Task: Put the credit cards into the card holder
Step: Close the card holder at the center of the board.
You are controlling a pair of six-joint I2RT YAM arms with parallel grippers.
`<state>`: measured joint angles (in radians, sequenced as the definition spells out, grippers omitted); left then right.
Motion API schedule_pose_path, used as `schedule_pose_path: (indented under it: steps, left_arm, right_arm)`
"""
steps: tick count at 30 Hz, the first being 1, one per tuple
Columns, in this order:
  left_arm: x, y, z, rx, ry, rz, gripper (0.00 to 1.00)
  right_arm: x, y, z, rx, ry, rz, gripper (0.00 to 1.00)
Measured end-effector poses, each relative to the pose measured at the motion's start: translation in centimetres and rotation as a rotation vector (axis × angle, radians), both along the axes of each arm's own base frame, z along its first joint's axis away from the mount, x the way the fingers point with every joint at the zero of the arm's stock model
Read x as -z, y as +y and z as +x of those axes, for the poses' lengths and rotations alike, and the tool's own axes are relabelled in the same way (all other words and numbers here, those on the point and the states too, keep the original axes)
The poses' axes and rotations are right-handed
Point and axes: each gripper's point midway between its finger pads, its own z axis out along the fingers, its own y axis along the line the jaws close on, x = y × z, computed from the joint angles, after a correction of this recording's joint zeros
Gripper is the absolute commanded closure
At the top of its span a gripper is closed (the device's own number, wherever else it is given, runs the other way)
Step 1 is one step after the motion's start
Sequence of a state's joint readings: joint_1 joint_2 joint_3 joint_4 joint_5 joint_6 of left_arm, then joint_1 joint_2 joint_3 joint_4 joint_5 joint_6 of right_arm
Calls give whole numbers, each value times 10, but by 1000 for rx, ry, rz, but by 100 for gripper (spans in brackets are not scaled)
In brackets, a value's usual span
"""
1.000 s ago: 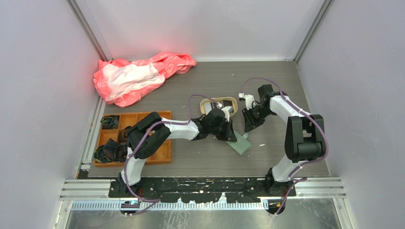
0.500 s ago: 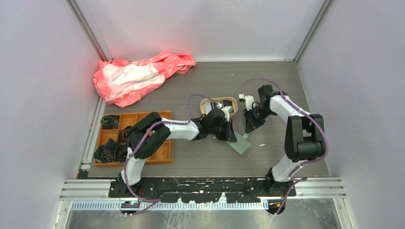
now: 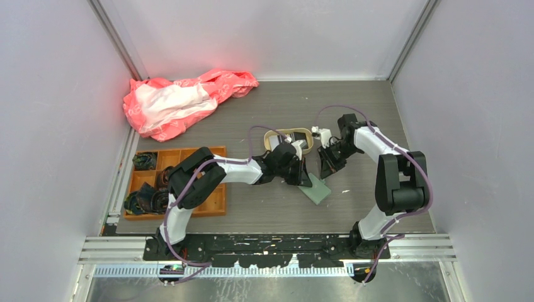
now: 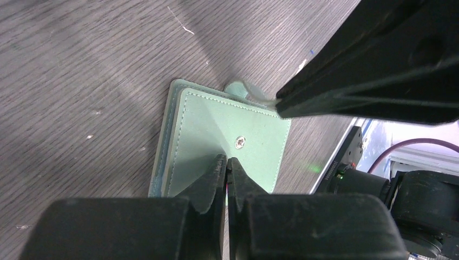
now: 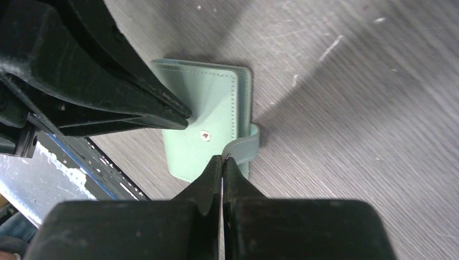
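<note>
Sage-green card holder [image 3: 317, 189] lies closed at mid-desk [image 3: 271, 207], with bare grey wood open on its near and right sides. Left pincer [image 4: 226, 161], pressed together, rests its tips on the cover beside the snap [image 4: 240, 142]. Right pincer [image 5: 222, 158] pinches the closure strap [image 5: 246, 147] at the holder's edge. Just beyond sits a beige tray [image 3: 286, 133]; an orange tray [image 3: 189, 216] stands well left, and a pink bag [image 3: 182, 100] fills the far-left corner. Against a second ago, the right arm has edged toward the near side; the left arm is unchanged.
</note>
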<state>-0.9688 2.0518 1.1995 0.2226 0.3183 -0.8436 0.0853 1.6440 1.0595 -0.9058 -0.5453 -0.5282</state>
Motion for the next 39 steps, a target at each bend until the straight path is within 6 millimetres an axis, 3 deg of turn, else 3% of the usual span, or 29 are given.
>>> schedule_pose_path:
  steps: [6,12,20,23,29,33,39]
  left_arm:
    - [0,-1,-2,-4,21,-10,97]
    - [0,-1,-3,-11,42,-25,98]
    - [0,-1,-4,-29,71,-39,99]
    - [1,0,-4,-33,81,-51,98]
    - [1,4,-3,-47,68,-120,88]
    - [-4,11,-4,-49,30,-154,69]
    - [-36,30,-3,-45,-147,-201,63]
  right_arm:
    - [10,12,-17,-71,25,-16,99]
    - [18,12,-23,-99,9,-59,99]
    - [17,9,-25,-110,-16,-94,87]
    - [17,11,-27,-121,-13,-91,93]
    - [12,13,-26,-108,-22,-66,99]
    - [5,10,-18,-80,-58,-39,99]
    - [0,15,-14,-172,-124,22,99]
